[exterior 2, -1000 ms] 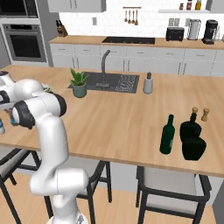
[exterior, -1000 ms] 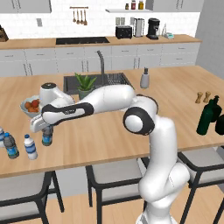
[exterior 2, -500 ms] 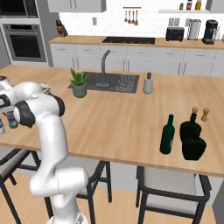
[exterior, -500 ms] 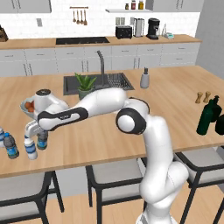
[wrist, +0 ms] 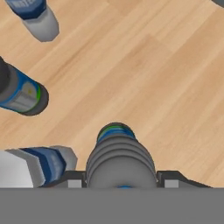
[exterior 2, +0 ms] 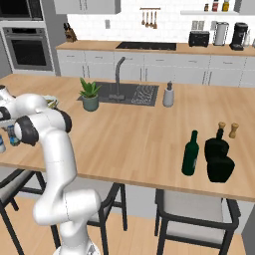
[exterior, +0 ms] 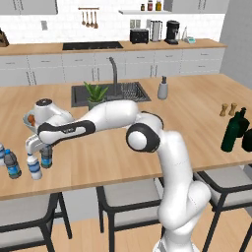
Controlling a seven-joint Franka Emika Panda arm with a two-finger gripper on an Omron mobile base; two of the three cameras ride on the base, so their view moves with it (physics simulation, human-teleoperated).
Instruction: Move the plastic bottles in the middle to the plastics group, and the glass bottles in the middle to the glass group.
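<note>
Far left on the pale wood-grain worktop [exterior: 147, 147], grey and white water bottles [exterior: 12, 164] with blue labels stand clustered. Among them the hand [exterior: 40, 153] has its fingers half-spread around a blue-capped bottle [wrist: 120, 159], upright on the wood. Well right of the cluster, the slim green glass bottle [exterior 2: 190, 153] stands beside squat black bottles [exterior 2: 220, 162].

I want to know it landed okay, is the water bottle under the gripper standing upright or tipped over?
Upright. The water bottle stands on the counter beneath the gripper; hand view looks straight down on its cap.
</note>
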